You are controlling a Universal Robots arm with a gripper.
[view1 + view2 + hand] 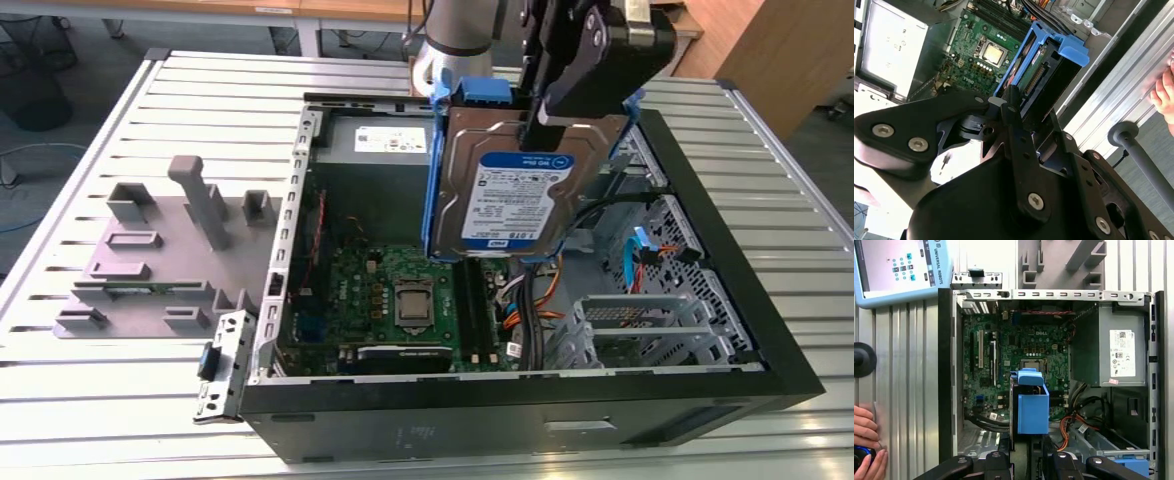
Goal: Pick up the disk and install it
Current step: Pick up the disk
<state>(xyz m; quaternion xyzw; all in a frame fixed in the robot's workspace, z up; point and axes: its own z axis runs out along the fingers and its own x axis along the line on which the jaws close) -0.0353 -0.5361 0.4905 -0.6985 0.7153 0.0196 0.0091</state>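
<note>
While tool (541,128) grips it, disk (514,200) hangs above case (534,405).

disk (505,195) top behind hand (545,128), arm (451,45) cropped

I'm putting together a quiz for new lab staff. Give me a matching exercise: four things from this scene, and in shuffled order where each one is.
Things:
1. the disk
2. power supply box
3. grey fixture
4. motherboard

Places:
A. on the table, outside the case, at the exterior view's left
B. lying flat at the bottom of the case
C. held upright by the end effector above the open case
D. in a corner inside the case

Pairs: 1-C, 2-D, 3-A, 4-B
</note>
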